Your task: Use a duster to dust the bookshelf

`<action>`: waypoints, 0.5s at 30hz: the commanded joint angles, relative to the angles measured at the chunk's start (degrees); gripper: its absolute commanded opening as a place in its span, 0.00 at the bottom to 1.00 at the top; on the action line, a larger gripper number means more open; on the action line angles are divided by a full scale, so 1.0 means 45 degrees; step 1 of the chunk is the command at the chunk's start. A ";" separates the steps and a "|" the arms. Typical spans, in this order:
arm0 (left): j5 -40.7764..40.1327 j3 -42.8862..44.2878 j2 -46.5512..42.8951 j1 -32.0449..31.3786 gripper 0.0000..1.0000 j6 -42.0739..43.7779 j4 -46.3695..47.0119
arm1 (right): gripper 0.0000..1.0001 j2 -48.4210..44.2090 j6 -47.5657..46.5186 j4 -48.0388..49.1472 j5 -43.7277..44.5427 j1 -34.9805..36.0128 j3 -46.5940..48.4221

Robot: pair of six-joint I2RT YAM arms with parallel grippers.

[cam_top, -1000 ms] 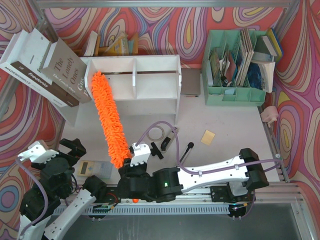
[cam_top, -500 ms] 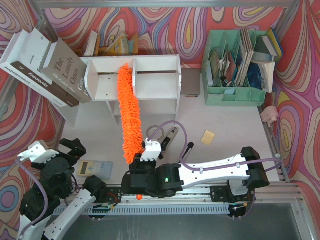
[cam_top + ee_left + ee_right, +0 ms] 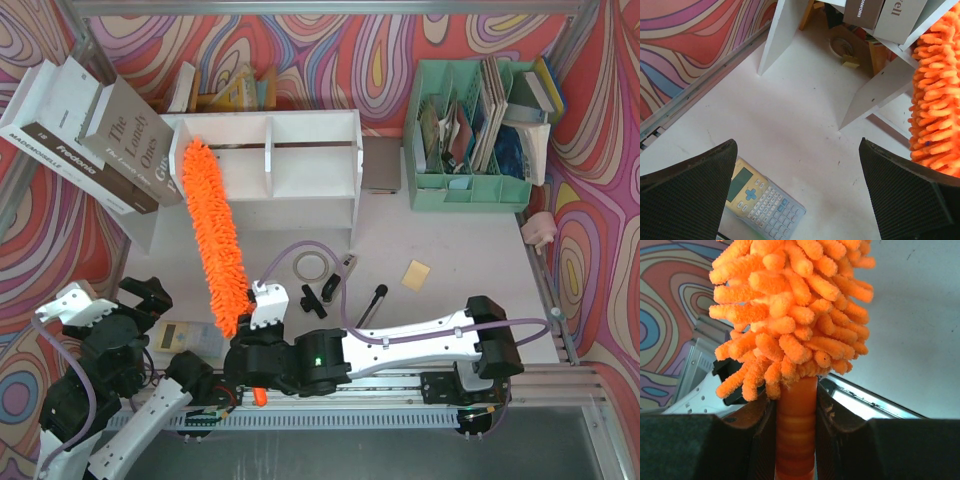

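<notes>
The duster (image 3: 215, 240) was bright orange and very fluffy. It was covered all over in fat, soft little noodles that stuck out every way. It was long and thin, a bit like a fuzzy caterpillar. At the bottom it had a smooth orange handle (image 3: 796, 430) with little rings around it.

The right gripper (image 3: 260, 318) held that handle. Its two dark fingers (image 3: 760, 440) were squeezed in tight on both sides of it, just under the fluff.

From there the duster reached up and away across the white table (image 3: 450, 240). Its far tip was at the left end of the white bookshelf (image 3: 300, 170), over the left box of the shelf and by the side panel. I could not tell how hard the fluff pressed on the wood.

The left gripper (image 3: 797, 145) was down in the near left corner. Its fingers were spread wide apart and held nothing. A calculator (image 3: 762, 200) lay on the table just under it. From that gripper's camera, the orange fluff showed on the right side, next to a slanted white board of the shelf.

Some big books (image 3: 120, 140) leaned by the left side of the bookshelf.
</notes>
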 commanded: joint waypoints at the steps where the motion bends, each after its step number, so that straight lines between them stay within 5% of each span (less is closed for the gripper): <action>1: -0.0081 -0.0140 0.0105 -0.0059 0.98 0.0014 -0.0043 | 0.00 -0.0023 -0.0686 0.0544 0.0156 -0.0002 0.0471; 15: -0.0062 -0.0144 0.0130 -0.0059 0.98 0.0043 -0.0023 | 0.00 -0.2126 0.3280 -0.2193 0.4056 0.0630 -0.1102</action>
